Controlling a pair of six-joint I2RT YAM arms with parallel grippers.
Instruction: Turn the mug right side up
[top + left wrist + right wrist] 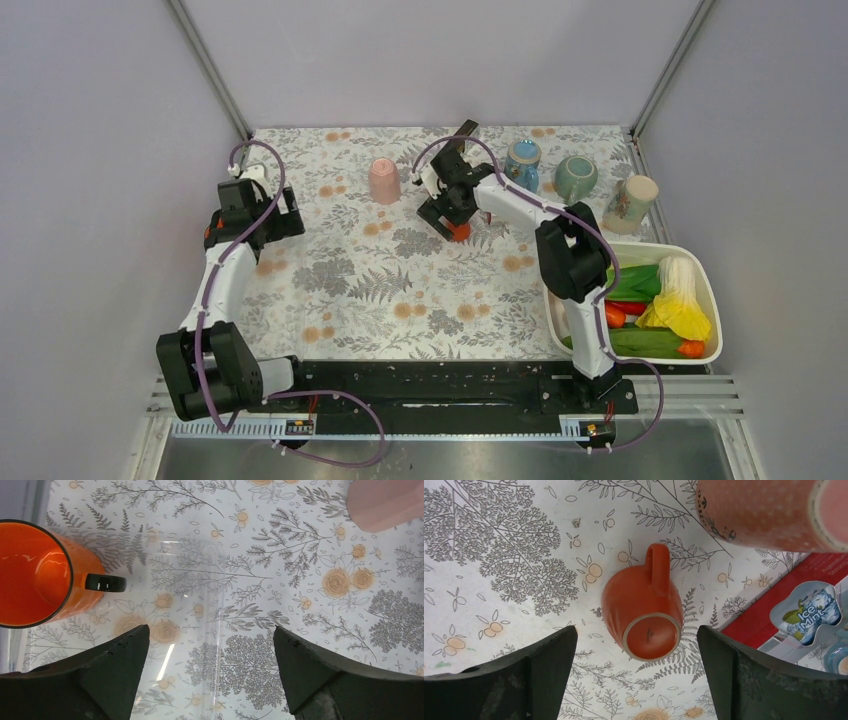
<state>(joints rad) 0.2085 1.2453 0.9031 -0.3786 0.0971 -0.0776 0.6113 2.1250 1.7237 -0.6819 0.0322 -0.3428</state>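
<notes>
A small orange mug stands upside down on the floral cloth, base up and handle pointing to the left. My right gripper hovers open just above it, a finger on either side and not touching. In the top view the mug peeks out below the right gripper at mid-back. My left gripper is open and empty over bare cloth at the left.
An upright orange mug with a black handle sits by the left gripper. An inverted pink cup, a blue mug, a green mug and a floral mug line the back. A red mint box lies nearby. A white vegetable basket stands at the right.
</notes>
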